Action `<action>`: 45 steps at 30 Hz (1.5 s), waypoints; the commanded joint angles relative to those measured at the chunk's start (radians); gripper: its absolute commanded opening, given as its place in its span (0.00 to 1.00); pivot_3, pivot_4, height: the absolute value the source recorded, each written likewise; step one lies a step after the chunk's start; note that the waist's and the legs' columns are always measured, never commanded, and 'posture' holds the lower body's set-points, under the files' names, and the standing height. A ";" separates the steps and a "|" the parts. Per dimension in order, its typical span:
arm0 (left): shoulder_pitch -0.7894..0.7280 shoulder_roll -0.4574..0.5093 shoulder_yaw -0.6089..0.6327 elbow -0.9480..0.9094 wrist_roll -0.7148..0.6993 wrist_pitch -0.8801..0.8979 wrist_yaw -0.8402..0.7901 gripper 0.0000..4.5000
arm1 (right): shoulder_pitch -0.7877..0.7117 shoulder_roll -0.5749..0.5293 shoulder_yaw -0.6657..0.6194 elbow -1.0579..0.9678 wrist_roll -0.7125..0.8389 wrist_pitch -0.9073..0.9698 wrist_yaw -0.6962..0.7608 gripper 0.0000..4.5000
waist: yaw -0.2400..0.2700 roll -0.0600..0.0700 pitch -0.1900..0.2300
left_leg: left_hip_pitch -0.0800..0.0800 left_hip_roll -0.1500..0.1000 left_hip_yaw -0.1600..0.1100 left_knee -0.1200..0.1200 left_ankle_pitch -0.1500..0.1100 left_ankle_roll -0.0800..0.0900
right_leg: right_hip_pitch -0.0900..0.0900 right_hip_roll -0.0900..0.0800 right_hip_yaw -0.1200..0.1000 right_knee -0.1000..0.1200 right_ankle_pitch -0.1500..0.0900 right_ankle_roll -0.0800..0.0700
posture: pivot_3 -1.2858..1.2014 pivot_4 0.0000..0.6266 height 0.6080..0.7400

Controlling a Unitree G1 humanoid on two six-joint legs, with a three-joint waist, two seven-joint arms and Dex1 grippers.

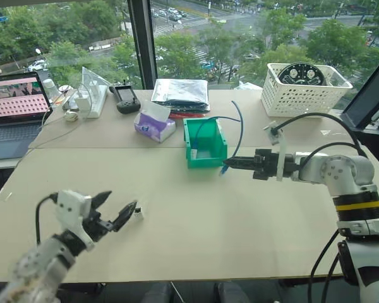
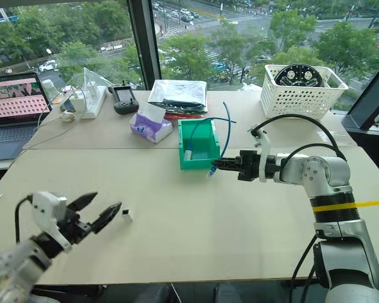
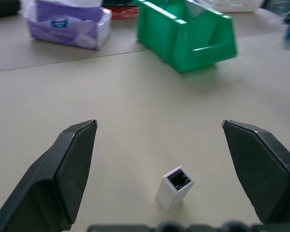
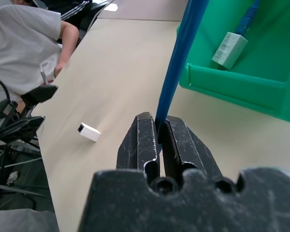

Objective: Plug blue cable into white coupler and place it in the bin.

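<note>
Right gripper (image 1: 230, 165) pinching limp blue cable (image 1: 239, 129) near plug; left gripper (image 1: 119, 211) spread, still short of tiny, tippy white coupler (image 3: 174, 187) — grip its flat sides.

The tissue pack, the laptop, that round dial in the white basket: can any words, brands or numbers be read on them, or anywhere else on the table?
None reads clearly.
Purple tissue pack: a blue oval label, lettering too blurred.
Laptop screen: rows of pink marks, too small.
Round black device in the white basket: pale dial faces, nothing legible.
Silver bag: no readable print.
</note>
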 commanded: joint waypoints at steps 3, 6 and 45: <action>0.149 -0.145 -0.176 -0.076 0.209 -0.156 0.216 0.99 | -0.045 0.007 -0.014 0.018 -0.089 -0.032 0.090 0.00 | 0.007 0.000 0.000 | 0.000 0.000 0.001 -0.001 0.000 0.000 | 0.000 -0.001 0.000 -0.001 0.001 -0.001 | 0.52 0.24 0.90; 0.161 -0.158 -0.282 -0.043 0.278 -0.143 0.273 0.99 | -0.046 0.004 -0.029 0.017 -0.116 -0.026 0.108 0.00 | 0.016 0.000 0.000 | 0.000 0.001 0.001 0.000 0.001 -0.001 | 0.000 0.001 -0.001 -0.001 0.000 -0.001 | 0.52 0.24 0.90; -0.663 -0.044 -0.758 0.863 0.334 -0.403 -0.374 0.15 | 0.191 0.067 -0.345 -0.355 -0.059 0.134 -0.127 0.00 | 0.015 0.007 -0.004 | -0.001 -0.001 0.000 0.002 0.003 0.000 | 0.002 0.002 -0.003 0.001 0.001 0.001 | 0.52 0.24 0.90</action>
